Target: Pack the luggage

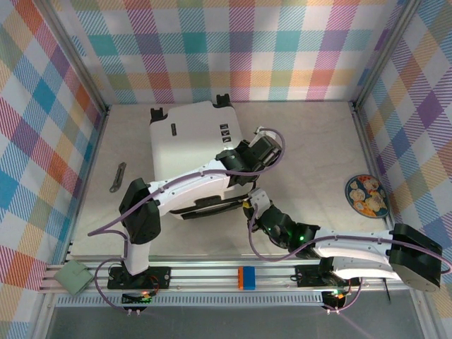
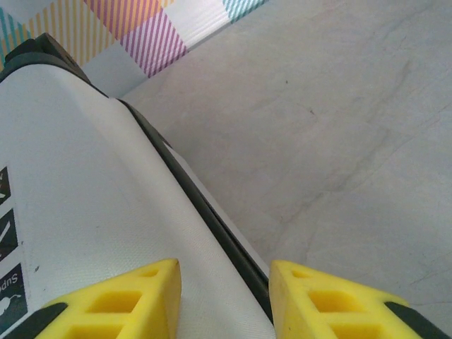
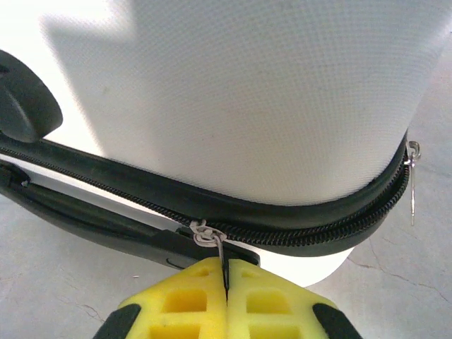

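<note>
The luggage (image 1: 191, 141) lies flat on the table, white shell up, wheels toward the far wall. Its black zipper seam (image 3: 282, 219) runs around the near corner. My right gripper (image 3: 226, 272) is shut on the small metal zipper pull (image 3: 222, 248) at the near edge of the luggage (image 3: 268, 92); in the top view the right gripper (image 1: 248, 203) sits at the case's front right corner. My left gripper (image 2: 224, 282) stands open over the right edge of the luggage (image 2: 85, 212), one finger above the white shell and the other at the black seam. The left gripper (image 1: 244, 150) rests by the case's right side.
A plate of cookies (image 1: 366, 195) sits at the right. A dark narrow strip (image 1: 117, 176) lies left of the case. A green block (image 1: 73, 277) and a blue-orange block (image 1: 245, 277) sit on the front rail. A second zipper pull (image 3: 412, 176) hangs at the corner.
</note>
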Robot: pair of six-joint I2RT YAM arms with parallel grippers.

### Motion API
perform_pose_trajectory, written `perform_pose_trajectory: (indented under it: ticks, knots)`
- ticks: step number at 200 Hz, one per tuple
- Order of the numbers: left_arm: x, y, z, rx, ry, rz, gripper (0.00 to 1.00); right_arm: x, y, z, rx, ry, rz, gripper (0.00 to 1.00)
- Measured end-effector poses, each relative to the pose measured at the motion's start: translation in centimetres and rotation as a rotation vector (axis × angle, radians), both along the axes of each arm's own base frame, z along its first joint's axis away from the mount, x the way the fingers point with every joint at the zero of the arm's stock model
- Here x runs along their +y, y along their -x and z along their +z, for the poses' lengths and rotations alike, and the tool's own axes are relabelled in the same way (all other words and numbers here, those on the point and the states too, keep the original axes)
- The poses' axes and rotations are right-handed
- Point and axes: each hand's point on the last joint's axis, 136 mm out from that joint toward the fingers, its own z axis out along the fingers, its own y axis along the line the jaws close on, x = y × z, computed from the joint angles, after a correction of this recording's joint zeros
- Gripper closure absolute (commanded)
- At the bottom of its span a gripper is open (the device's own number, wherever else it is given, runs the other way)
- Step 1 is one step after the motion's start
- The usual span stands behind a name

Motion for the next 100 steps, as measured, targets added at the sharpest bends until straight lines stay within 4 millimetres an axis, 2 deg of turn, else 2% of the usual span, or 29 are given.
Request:
perform_pose_trajectory:
  ticks: [50, 82, 100]
  knots:
    - [0.2, -0.1, 0.0, -0.014, 0.032, 0.001, 0.66, -1.0, -0.4, -0.4, 0.05, -0.011, -0.074, 1.0]
    - [0.3, -0.3, 0.5, -0.042, 0.093, 0.001, 0.71, -2.6, -0.8, -0.2, 0.106, -0.058, -0.145, 1.0]
    - [1.3, -0.3, 0.9, -0.048, 0.122, 0.016, 0.73, -4.0, -0.7, -0.5, 0.111, -0.055, -0.174, 1.0]
